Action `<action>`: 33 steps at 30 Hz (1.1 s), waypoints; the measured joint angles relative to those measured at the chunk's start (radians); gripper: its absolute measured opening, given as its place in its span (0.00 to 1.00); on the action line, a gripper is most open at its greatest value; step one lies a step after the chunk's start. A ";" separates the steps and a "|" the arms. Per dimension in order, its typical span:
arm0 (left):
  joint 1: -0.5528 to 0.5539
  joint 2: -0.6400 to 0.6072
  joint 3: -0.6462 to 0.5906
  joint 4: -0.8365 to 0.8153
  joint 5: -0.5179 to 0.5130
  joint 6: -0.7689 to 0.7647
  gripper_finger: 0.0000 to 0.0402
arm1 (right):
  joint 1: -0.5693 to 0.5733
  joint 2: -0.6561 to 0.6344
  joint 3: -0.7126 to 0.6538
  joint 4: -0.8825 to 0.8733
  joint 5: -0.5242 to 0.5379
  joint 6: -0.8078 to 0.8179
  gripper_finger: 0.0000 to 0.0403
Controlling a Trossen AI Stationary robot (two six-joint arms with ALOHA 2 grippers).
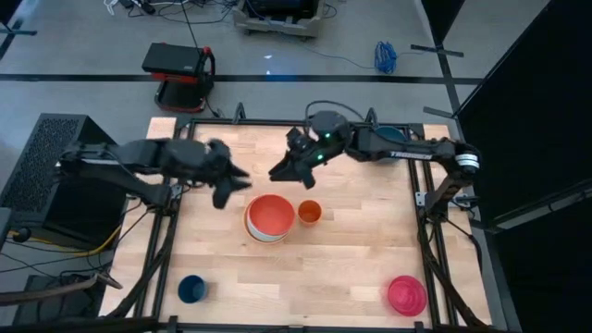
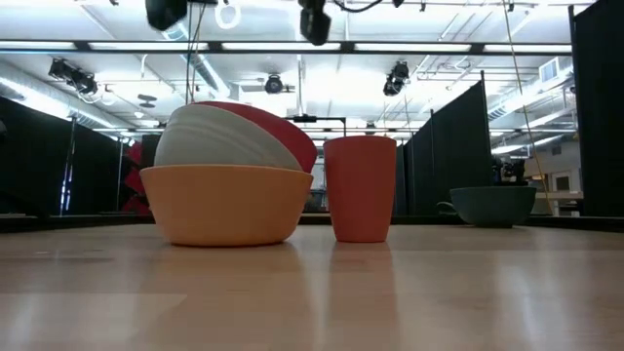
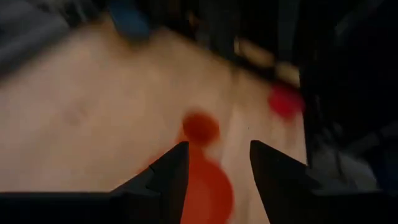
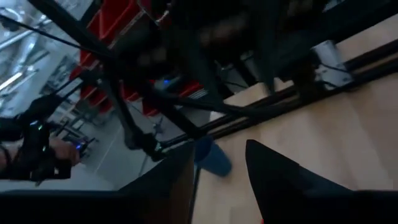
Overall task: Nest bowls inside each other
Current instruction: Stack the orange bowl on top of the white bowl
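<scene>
You are looking at a robotics lab or test hall, not a home or a shop. The wooden bench (image 1: pixel 351 268) sits in a black metal frame (image 1: pixel 421 231) on a bare grey concrete floor (image 1: pixel 83 55) marked with dark tape lines. Loose cables (image 1: pixel 176 11) trail across that floor, and a red and black equipment case (image 1: pixel 178 65) stands behind the bench. From bench height you see an open industrial ceiling with exposed beams, a pale duct (image 2: pixel 200 68) and hanging spot lamps (image 2: pixel 398 76). Black curtain partitions (image 2: pixel 453 146) divide the hall into bays. A perforated black cabinet (image 1: pixel 42 157) stands at your left.
</scene>
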 joint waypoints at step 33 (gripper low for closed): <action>-0.208 0.434 0.000 -0.161 0.035 0.373 0.40 | -0.036 -0.067 -0.001 -0.148 0.020 -0.062 0.36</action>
